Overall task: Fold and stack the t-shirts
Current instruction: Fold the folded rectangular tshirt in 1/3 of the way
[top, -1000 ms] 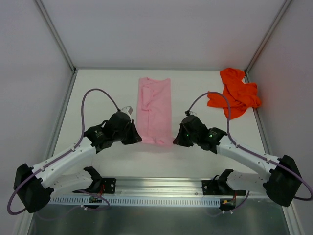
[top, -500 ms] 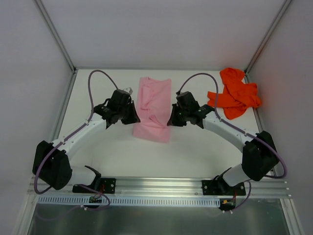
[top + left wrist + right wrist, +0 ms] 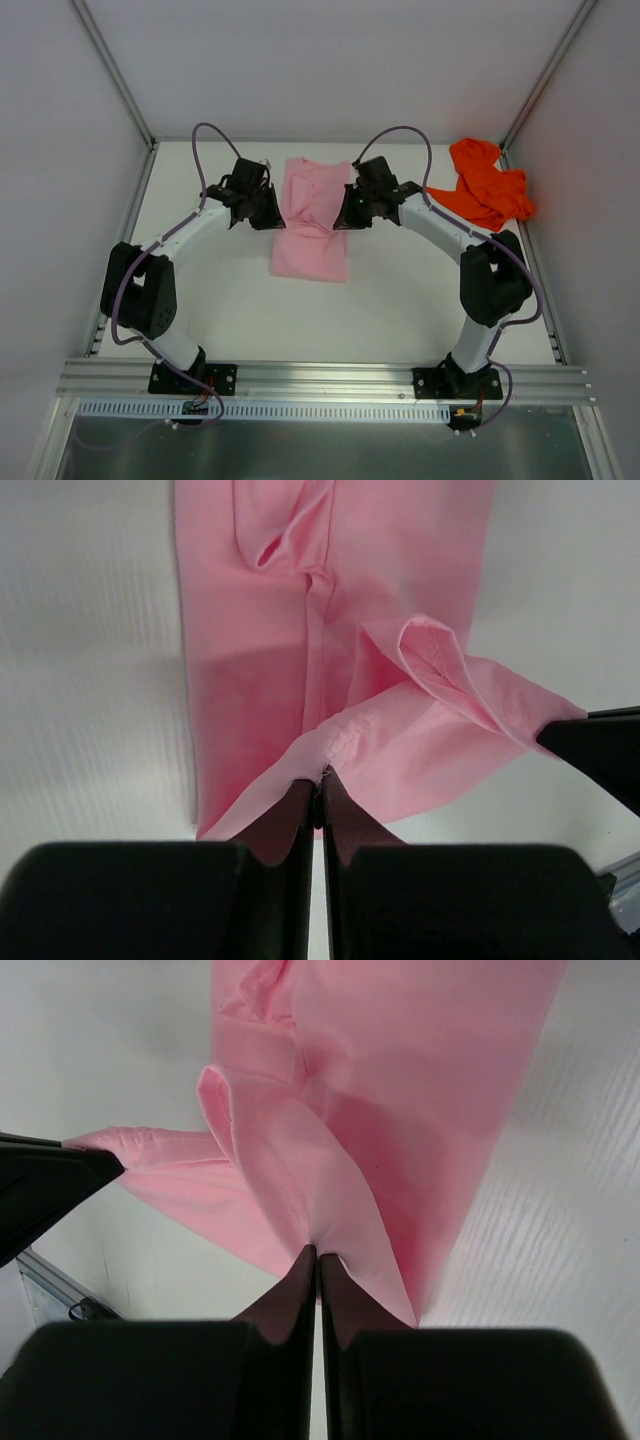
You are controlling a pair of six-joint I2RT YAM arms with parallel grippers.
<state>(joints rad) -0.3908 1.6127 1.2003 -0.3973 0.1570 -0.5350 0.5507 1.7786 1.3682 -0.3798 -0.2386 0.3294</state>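
Observation:
The light pink t-shirt [image 3: 312, 215] lies as a long strip in the middle of the table, its near part lifted and doubled over toward the far end. My left gripper [image 3: 275, 214] is shut on the pink t-shirt's near left corner [image 3: 330, 755]. My right gripper [image 3: 342, 217] is shut on its near right corner [image 3: 335, 1230]. Both hold the hem above the lower layer, about halfway along the strip. The orange-red t-shirt [image 3: 485, 190] lies crumpled at the far right of the table, apart from both arms.
White enclosure walls stand on three sides, with metal corner posts [image 3: 115, 75] at the back. A metal rail [image 3: 320, 385] carrying both arm bases runs along the near edge. Purple cables [image 3: 400, 135] loop above each arm.
Both grippers have carried the pink t-shirt's near hem away from the bases toward the far end, folding the strip over itself. The arms have stretched out. The orange-red t-shirt has not moved.

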